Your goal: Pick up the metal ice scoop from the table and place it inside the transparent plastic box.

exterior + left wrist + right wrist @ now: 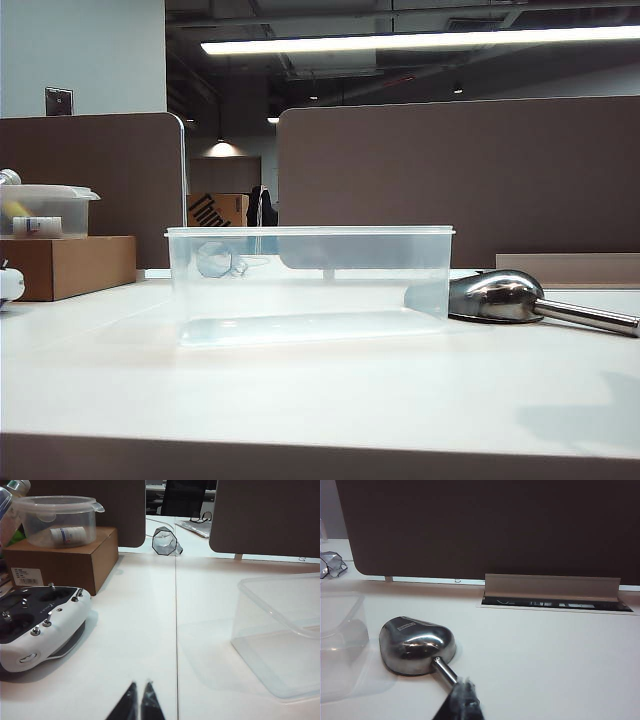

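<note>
Nothing's done yet: scoop (520,300) sits on the table (320,390) at right, box (310,285) mid-frame is empty, left gripper (139,686) and right gripper (465,687) both closed, holding nothing.

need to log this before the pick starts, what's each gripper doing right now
left gripper: shut, holding nothing, low over the table.
right gripper: shut, empty, well short of the metal ice scoop handle.

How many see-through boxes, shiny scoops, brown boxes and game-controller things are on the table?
See-through boxes: 2, the transparent plastic box and a smaller lidded tub
Shiny scoops: 1, the metal ice scoop
Brown boxes: 1, cardboard box
Controllers: 1, white remote
Total: 5
</note>
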